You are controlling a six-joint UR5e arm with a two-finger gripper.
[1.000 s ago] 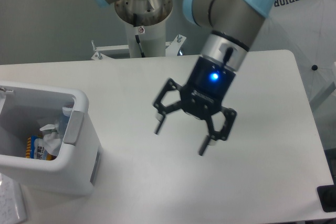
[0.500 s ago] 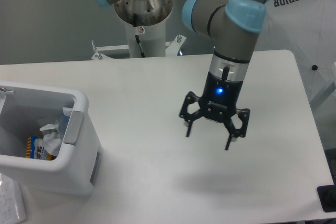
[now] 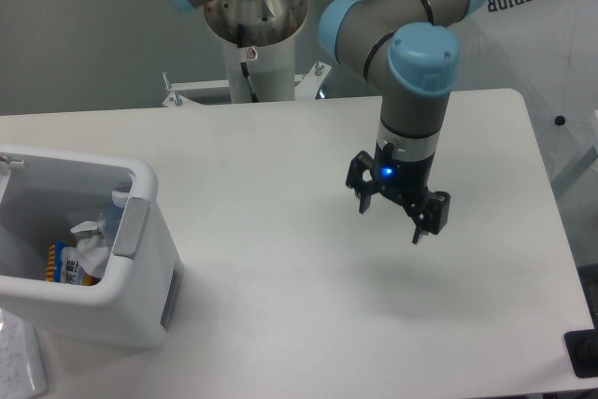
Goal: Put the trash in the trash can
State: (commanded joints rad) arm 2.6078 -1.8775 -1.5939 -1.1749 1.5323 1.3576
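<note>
The white fabric panel at the upper right carries the word "SUPERIOR" in dark capital letters, printed on a slant. The blue-and-yellow label on the bottle inside the trash can bears markings too small to read.

trash can: boxy white plastic bin, thick rounded rim, grey panel on its right wall; stands upright at the table's left edge, well apart from my arm. trash: lies inside the bin, crumpled clear plastic with a white cap and a blue-orange label showing.
</note>
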